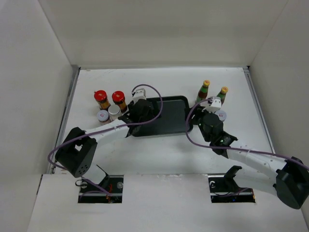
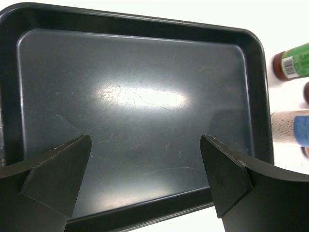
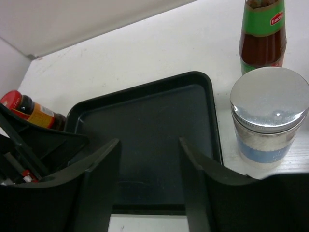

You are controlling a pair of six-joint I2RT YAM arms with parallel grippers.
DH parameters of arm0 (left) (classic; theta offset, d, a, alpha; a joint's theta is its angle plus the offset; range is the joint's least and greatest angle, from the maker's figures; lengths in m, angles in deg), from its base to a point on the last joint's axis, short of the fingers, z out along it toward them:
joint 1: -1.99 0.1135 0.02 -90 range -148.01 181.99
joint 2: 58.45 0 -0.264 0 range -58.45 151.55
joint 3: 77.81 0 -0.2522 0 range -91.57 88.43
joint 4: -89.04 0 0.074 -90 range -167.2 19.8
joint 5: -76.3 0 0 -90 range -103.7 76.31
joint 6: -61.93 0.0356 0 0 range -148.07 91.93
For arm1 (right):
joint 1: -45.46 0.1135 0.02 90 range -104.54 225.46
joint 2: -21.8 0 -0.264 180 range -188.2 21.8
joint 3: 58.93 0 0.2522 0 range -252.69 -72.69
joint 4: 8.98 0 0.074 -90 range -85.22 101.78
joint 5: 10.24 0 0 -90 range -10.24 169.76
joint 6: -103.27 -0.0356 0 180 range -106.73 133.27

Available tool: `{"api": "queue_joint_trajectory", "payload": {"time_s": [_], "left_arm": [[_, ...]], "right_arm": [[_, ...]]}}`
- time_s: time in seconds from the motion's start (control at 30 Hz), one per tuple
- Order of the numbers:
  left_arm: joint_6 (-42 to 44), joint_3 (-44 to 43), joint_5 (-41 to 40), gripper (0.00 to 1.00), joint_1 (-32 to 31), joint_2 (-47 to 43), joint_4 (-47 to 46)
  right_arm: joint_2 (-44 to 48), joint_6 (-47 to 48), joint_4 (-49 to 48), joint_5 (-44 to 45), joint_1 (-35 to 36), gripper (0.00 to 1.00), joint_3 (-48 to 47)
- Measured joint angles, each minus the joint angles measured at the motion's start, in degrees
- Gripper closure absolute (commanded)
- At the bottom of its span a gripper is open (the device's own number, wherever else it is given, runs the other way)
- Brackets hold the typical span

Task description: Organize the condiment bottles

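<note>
From above, the black tray point(image 1: 166, 108) is bare. Red-lidded jars point(image 1: 101, 99) and white-lidded jars point(image 1: 114, 111) stand on the worktop point(image 1: 159, 152) to its left, green bottles point(image 1: 203, 91) to its right (sorting barely begun, I judge).

Left wrist: left fingers point(image 2: 53, 174) spread, empty, over the tray.

Right wrist: right fingers point(image 3: 96, 183) parted, empty, with a grey-topped jar point(image 3: 268, 111) just beside.

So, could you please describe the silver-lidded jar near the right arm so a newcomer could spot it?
Find the black tray mid-table and look off its right edge, where two slim yellow-capped bottles stand. The jar stands beside the right end effector; unlike the bottles it is squat, with a wide metal lid and blue band.
</note>
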Motion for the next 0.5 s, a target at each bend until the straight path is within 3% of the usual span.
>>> {"api": "queue_joint_trajectory", "payload": {"time_s": [0.1, 0.3, 0.37, 0.43, 0.5], "left_arm": [[0.6, 0.0, -0.5, 0.00, -0.3, -1.1, 0.7], [4.3, 2.6, -1.5, 0.00, -2.1, -8.6, -3.5], [5.6, 4.5, -2.4, 0.00, -2.1, -12.6, -5.3], [6.6, 5.9, -3.8, 0.00, -1.5, -15.9, -6.5], [7.6, 7.7, -5.2, 0.00, -1.1, -18.8, -7.9]], "right_arm": [[-1.8, 0.4, -0.5, -0.3, 0.0, 0.33, -0.1], [-6.3, 0.8, 0.7, -5.9, 0.8, 0.36, -1.6], [-5.9, 0.8, 0.7, -7.2, 1.2, 0.49, -1.7], [-5.0, 0.9, 0.8, -7.5, 1.4, 0.76, -1.8], [-3.7, 0.9, 0.8, -7.4, 1.6, 0.87, -1.8]]}}
